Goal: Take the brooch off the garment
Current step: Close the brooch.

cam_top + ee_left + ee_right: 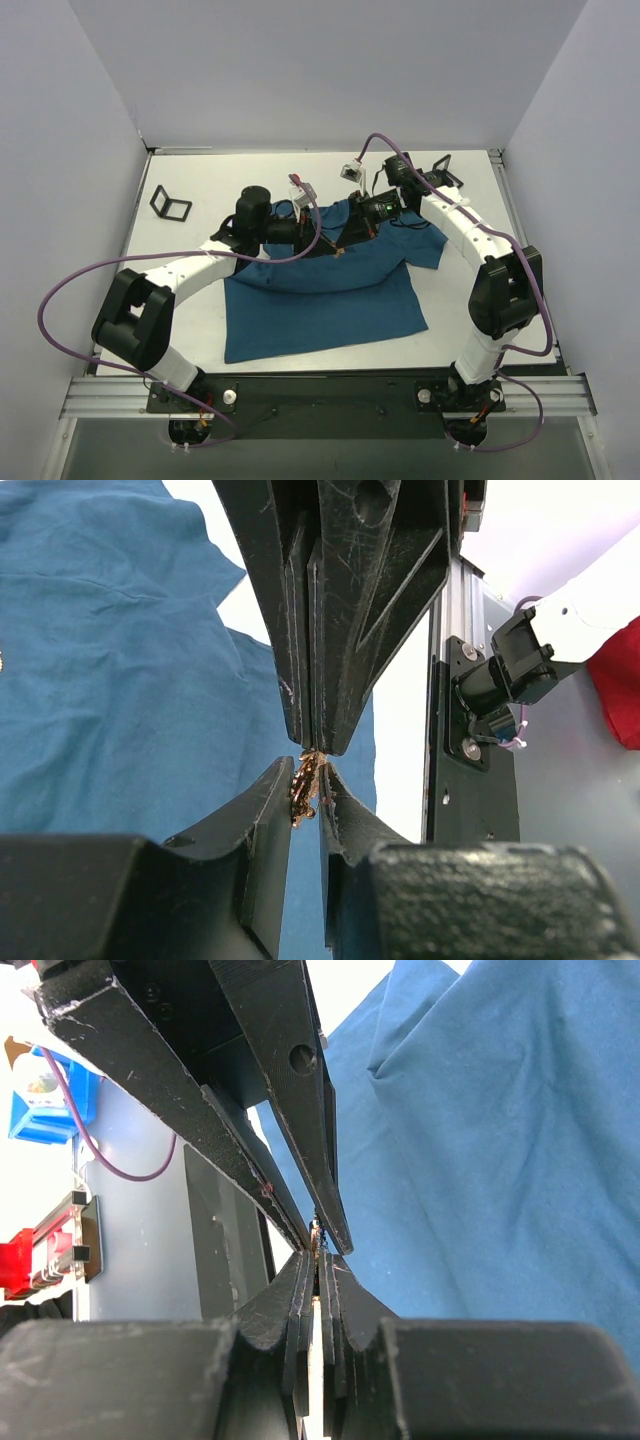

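Note:
The dark teal garment (330,295) lies spread on the white table, its upper part drawn up toward both grippers. The tiny gold-orange brooch (305,785) sits between the tips of my left gripper (308,772), whose jaws press on it from both sides. My right gripper (318,1258) is shut. In the left wrist view its fingers (330,630) come down from above and their tips touch the brooch's top end. I cannot tell whether they pinch anything. From above, the brooch (340,251) shows as a speck between the left gripper (328,243) and the right gripper (352,232).
A black square frame (170,204) stands at the back left and another (441,166) at the back right. Small red-and-white cameras sit on the wrists of both arms. Purple cables loop off both arms. Grey walls enclose the table.

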### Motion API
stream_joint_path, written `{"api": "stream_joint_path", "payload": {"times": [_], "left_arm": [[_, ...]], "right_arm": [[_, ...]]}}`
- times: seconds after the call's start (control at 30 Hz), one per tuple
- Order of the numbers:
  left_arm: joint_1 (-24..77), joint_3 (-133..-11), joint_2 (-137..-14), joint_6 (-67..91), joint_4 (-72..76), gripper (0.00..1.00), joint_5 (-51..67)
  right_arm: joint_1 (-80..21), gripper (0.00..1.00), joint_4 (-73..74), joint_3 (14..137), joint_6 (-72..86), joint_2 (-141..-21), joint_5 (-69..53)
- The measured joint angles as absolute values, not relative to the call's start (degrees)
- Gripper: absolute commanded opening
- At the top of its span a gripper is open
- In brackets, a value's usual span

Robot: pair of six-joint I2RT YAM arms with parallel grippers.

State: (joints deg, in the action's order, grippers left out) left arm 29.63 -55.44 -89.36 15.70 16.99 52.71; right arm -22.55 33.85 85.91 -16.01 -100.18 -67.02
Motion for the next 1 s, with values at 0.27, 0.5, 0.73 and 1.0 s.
{"api": "stream_joint_path", "payload": {"times": [0.27, 0.5, 0.73, 1.0], "left_arm": [[29.82, -55.77, -89.30, 14.02, 15.90, 0.24, 52.27], [29.91, -56.29, -89.27, 12.25, 14.50, 0.25, 52.29], [29.91, -56.40, -89.23, 11.62, 14.31, 0.31, 52.71], [29.12, -56.40, -89.06, 11.81, 14.31, 0.38, 53.17]], "right_arm": [[-22.57, 0.00, 33.82, 85.91, -16.21, -100.18, -66.65], [-22.57, 0.00, 33.87, 85.91, -16.38, -100.18, -66.61], [-22.57, 0.00, 33.87, 85.91, -16.40, -100.20, -66.61], [-22.55, 0.00, 33.89, 85.91, -16.40, -100.20, -66.70]]}}
